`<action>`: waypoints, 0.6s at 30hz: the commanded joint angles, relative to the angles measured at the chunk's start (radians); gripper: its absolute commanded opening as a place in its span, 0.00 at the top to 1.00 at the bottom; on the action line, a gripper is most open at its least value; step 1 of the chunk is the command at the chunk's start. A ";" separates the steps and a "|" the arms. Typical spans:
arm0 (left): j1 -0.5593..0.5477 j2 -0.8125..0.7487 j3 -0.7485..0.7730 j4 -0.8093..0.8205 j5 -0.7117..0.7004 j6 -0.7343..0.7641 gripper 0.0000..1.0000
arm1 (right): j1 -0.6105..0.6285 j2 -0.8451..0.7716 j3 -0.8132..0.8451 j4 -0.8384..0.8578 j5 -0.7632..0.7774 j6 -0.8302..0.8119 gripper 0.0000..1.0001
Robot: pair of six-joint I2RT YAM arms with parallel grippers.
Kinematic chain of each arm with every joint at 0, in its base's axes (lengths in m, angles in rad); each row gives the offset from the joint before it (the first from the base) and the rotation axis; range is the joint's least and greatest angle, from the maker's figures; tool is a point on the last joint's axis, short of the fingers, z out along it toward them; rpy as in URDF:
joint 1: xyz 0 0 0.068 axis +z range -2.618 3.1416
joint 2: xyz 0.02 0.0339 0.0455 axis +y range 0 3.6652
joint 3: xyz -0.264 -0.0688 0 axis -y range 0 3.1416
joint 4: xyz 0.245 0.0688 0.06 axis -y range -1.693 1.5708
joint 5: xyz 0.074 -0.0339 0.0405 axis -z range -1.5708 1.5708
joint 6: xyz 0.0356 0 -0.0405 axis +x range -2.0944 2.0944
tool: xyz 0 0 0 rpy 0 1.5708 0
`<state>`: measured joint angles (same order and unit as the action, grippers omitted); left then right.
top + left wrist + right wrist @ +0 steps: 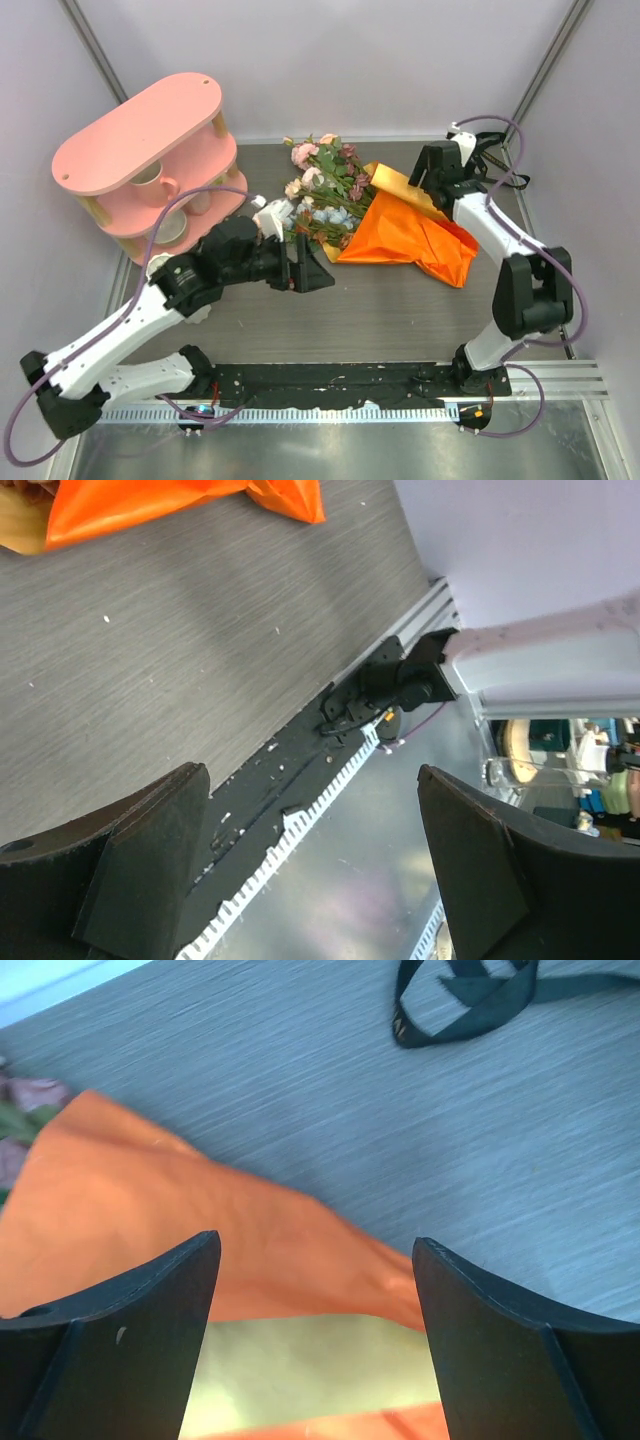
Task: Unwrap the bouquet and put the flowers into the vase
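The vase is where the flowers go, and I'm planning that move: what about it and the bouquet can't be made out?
Vase, top view: only white bits show by the pink shelf; the left arm covers the rest, so upright or tipped is unclear.
Stems, top view: hidden under the orange wrapper.
Black ribbon, right wrist view: cut off by the top edge.
Left wrist view: only a wrapper corner at the top edge.
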<state>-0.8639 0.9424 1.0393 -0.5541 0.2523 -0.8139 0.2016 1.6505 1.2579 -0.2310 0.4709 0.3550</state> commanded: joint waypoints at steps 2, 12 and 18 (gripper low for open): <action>-0.001 0.252 0.218 -0.004 -0.092 0.142 0.11 | 0.005 -0.267 -0.139 -0.004 -0.163 0.134 0.17; 0.100 0.864 0.698 -0.127 -0.064 0.318 0.29 | 0.005 -0.517 -0.216 -0.152 -0.154 0.094 0.17; 0.106 0.895 0.691 -0.014 -0.068 0.299 0.27 | 0.076 -0.708 -0.440 -0.131 -0.455 0.171 0.21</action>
<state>-0.7555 1.9091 1.7569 -0.6422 0.1726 -0.5297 0.2176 1.0554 0.9524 -0.3443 0.2432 0.4644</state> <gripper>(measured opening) 0.698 0.800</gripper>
